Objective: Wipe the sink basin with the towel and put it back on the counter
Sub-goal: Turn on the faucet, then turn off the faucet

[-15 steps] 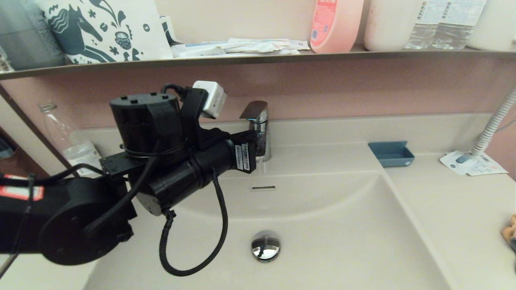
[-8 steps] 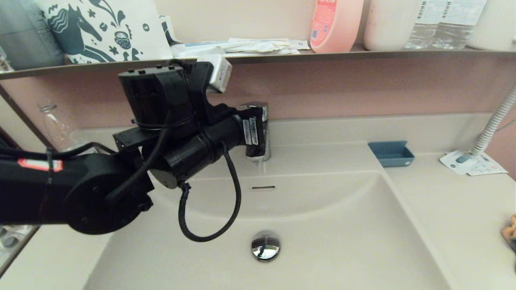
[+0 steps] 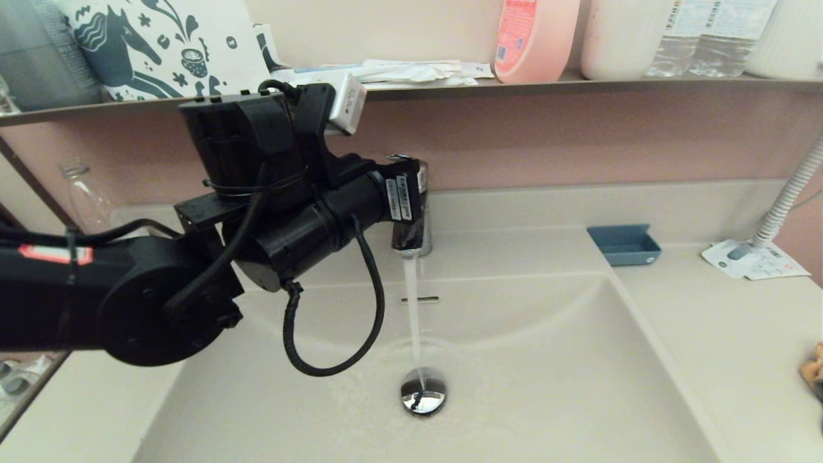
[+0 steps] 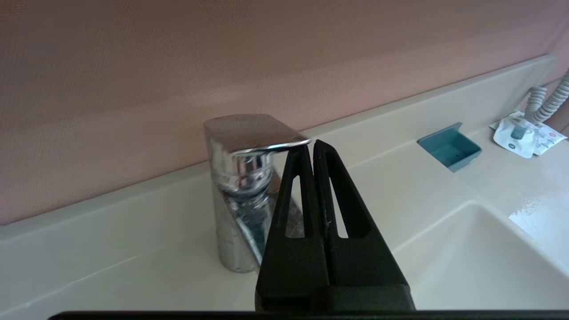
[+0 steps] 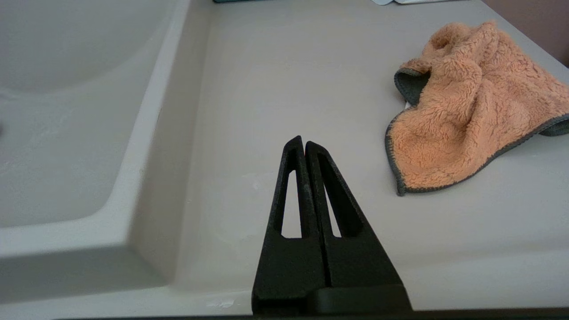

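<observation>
The beige sink basin (image 3: 553, 386) fills the middle of the head view, and water runs from the chrome tap (image 3: 411, 238) onto the round drain plug (image 3: 422, 393). My left gripper (image 4: 310, 145) is shut, its tips pressed under the front edge of the tap's flat lever (image 4: 249, 133). The tan fuzzy towel (image 5: 471, 111) lies crumpled on the counter (image 5: 289, 89) to the right of the basin; only a sliver of the towel (image 3: 813, 366) shows in the head view. My right gripper (image 5: 304, 144) hovers shut over the counter, apart from the towel.
A blue soap dish (image 3: 624, 244) sits at the basin's back right corner, with a white packet (image 3: 752, 260) and a corrugated hose (image 3: 787, 199) beyond. The shelf (image 3: 450, 90) above holds bottles, packets and a printed bag. A clear bottle (image 3: 83, 199) stands at the far left.
My left gripper rose under the tap lever and lifted it. Water now flows from the spout into the basin, where none ran before.
</observation>
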